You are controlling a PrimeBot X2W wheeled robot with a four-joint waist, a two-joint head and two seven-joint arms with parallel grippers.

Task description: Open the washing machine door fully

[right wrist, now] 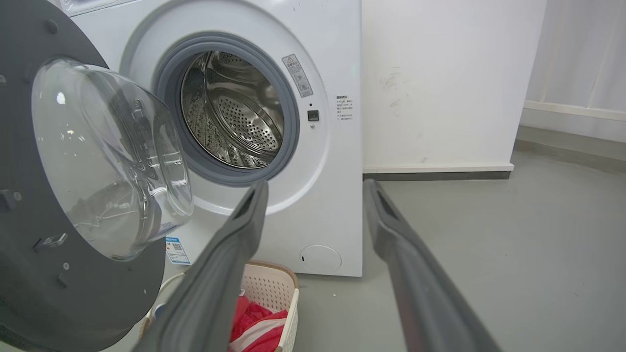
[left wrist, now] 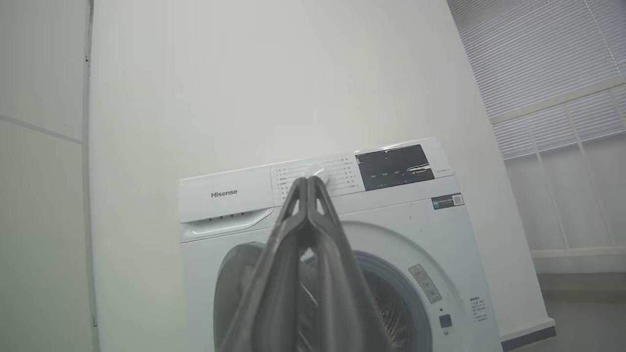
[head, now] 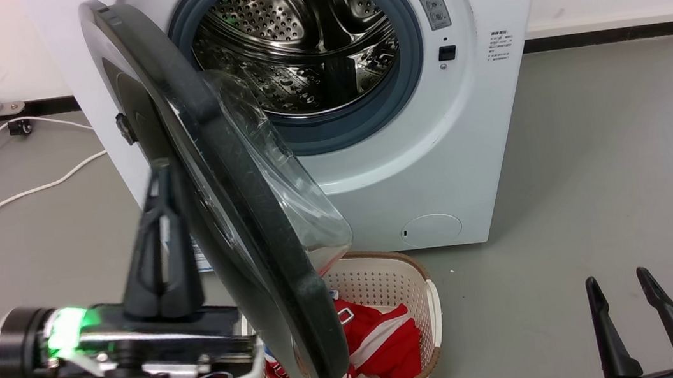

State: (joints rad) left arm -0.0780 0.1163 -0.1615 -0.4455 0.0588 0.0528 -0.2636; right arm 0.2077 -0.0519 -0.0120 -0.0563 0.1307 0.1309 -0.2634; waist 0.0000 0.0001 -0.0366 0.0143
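1 laundry basket sits below the washing machine door.

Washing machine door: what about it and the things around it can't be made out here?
Head view: whether the left gripper touches the washing machine door; its dark tips blur against the outer face.
Head view: the door covers part of the laundry basket; the right wrist view's bottom edge cuts it off.
All views: print on the warning label is too small to read.
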